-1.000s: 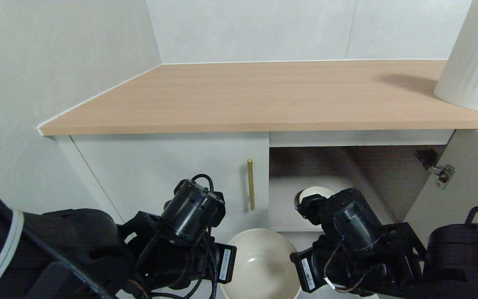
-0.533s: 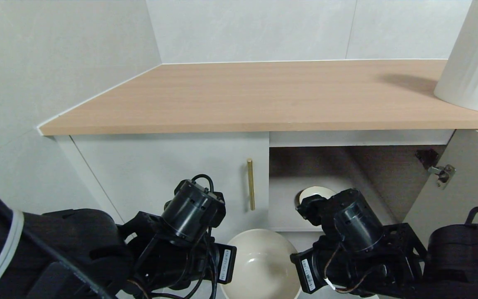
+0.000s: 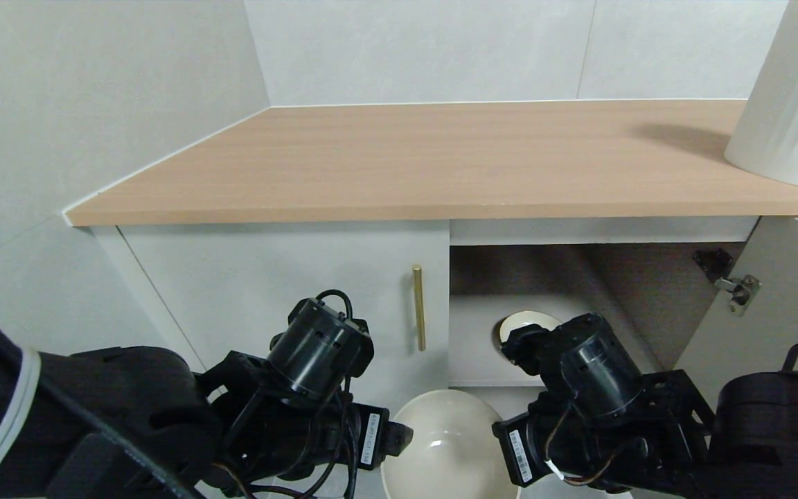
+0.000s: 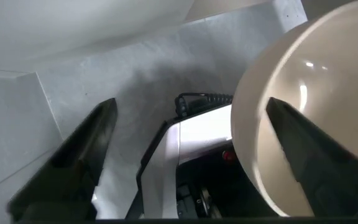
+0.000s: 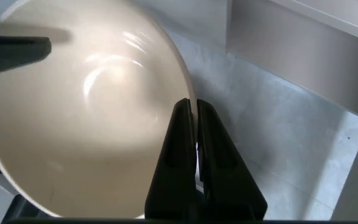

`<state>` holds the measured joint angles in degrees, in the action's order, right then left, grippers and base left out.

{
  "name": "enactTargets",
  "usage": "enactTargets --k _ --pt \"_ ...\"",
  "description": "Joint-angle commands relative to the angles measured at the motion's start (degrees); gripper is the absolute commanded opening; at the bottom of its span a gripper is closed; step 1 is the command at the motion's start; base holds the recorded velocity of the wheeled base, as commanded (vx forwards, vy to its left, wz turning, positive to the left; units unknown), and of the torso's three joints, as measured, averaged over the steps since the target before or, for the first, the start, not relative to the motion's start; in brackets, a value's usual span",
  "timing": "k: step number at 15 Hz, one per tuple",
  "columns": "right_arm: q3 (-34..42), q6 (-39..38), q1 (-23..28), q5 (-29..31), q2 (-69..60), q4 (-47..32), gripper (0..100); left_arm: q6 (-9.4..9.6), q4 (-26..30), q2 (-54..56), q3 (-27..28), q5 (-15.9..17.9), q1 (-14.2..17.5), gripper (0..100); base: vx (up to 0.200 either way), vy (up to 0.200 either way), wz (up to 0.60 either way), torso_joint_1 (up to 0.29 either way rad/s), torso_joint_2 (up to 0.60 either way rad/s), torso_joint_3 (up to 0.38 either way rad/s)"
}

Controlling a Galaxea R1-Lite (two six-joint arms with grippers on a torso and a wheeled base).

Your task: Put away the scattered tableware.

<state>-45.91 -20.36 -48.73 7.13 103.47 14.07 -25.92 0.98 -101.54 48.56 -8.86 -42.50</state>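
With the right pincer (image 5: 194, 112) clamped on just the rim of the bowl (image 3: 444, 450), held low before the open cabinet (image 3: 579, 277) (left pincer (image 4: 189, 109) spread apart near it), the bowl could pivot and slip out.

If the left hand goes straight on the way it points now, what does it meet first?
Most likely the cream bowl, whose rim lies just ahead of the open left hand; depth is unclear.
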Motion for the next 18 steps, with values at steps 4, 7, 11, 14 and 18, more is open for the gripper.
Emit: enactTargets --k 4,7,11,14,18 --pt "0.5 1.0 2.0 -0.1 0.6 -0.3 0 -0.10 -0.2 0.0 0.0 0.2 0.0 100 0.000 0.000 0.00 0.000 0.00 0.000" --pt "0.1 2.1 6.0 -0.1 1.9 -1.7 0 -0.10 -0.2 0.0 0.0 0.2 0.0 100 0.000 0.000 0.00 0.000 0.00 0.000" --pt "-0.8 3.5 13.7 -0.1 4.7 -1.6 0 -0.10 -0.2 0.3 0.0 0.2 0.0 100 0.000 0.000 0.00 0.000 0.00 0.000" --pt "-2.5 2.8 19.2 -0.2 8.0 -0.2 0 -0.10 -0.2 0.7 0.0 0.2 0.0 100 0.000 0.000 0.00 0.000 0.00 0.000" --pt "-2.5 -3.5 23.0 -0.1 10.0 10.2 0 -0.10 -0.2 0.7 0.1 -0.6 0.0 100 0.000 0.000 0.00 0.000 0.00 0.000"
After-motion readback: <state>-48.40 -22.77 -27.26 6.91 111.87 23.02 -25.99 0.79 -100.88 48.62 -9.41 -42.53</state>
